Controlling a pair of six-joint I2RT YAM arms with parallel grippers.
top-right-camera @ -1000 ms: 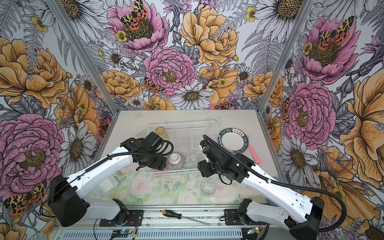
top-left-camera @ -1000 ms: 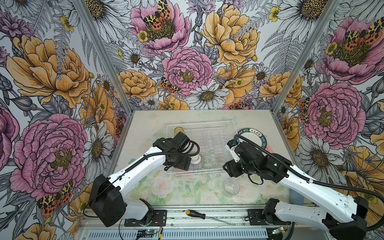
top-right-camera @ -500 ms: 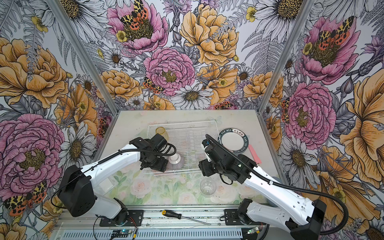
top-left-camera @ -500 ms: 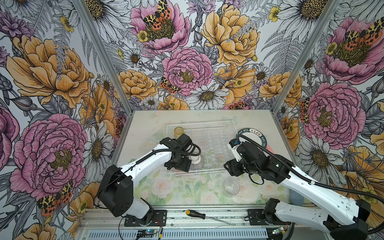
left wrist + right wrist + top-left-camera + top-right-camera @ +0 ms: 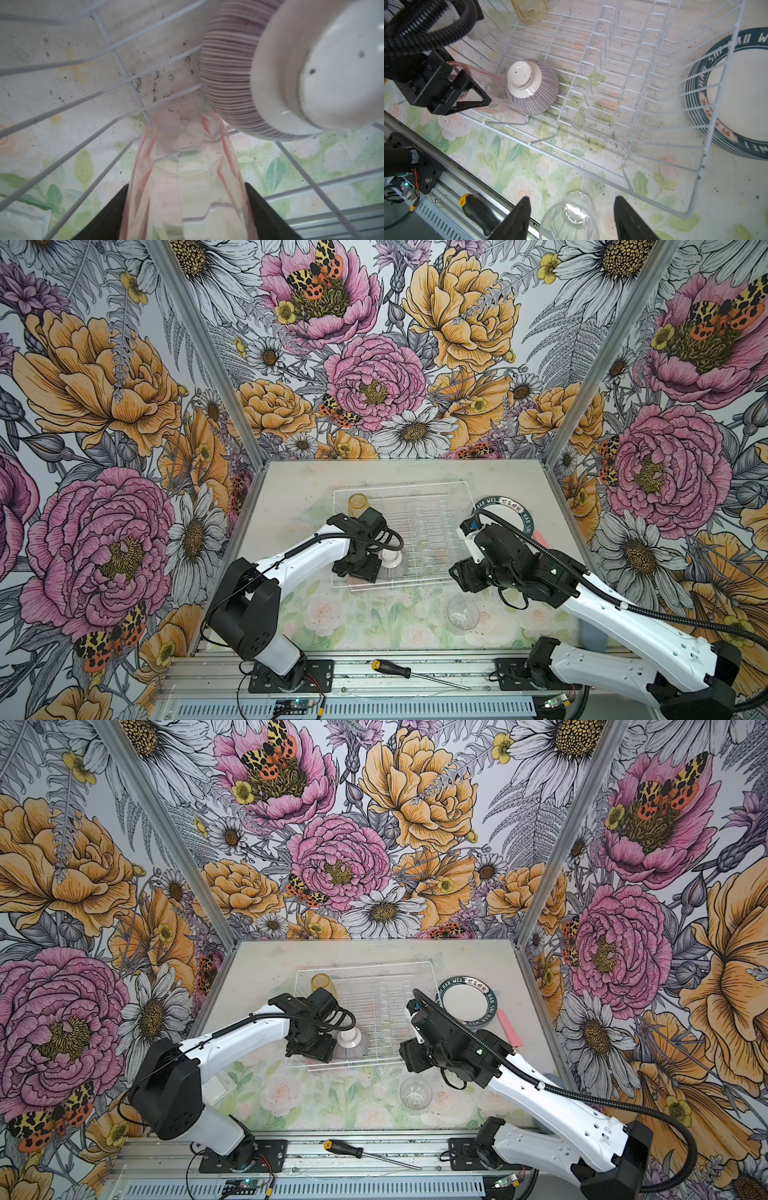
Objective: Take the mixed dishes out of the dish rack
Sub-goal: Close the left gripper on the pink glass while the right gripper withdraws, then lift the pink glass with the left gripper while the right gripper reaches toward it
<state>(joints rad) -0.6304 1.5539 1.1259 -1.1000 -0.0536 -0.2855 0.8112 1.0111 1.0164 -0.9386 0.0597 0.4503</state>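
Left wrist view showed the left gripper (image 5: pixel 186 187) with its two black fingers (image 5: pixel 108 212) laid against opposite sides of the pink tumbler (image 5: pixel 182 149), grasping it. The tumbler stood upright on the wires of the dish rack (image 5: pixel 428 539), in the rack's near-left corner, beside the ribbed bowl (image 5: pixel 228 83).

That bowl sat just to the right of the tumbler, upside down and a little tilted, white foot uppermost. I could not tell whether bowl and tumbler touched. In both top views the gripper's body hid most of the tumbler, and only the bowl showed beside it.

A yellow tumbler (image 5: pixel 357 506) stood in the far-left corner of the rack, well apart from either gripper. A stack of plates (image 5: pixel 465 1002) with dark lettered rims rested on the table (image 5: pixel 374 622) just outside the rack's right side.

The right gripper (image 5: pixel 572 199) hung above the table near the rack's near-right corner, its jaws spread and holding nothing. The clear tumbler (image 5: pixel 571 216) stood on the table below it, on the near side of the rack, free of both fingers.
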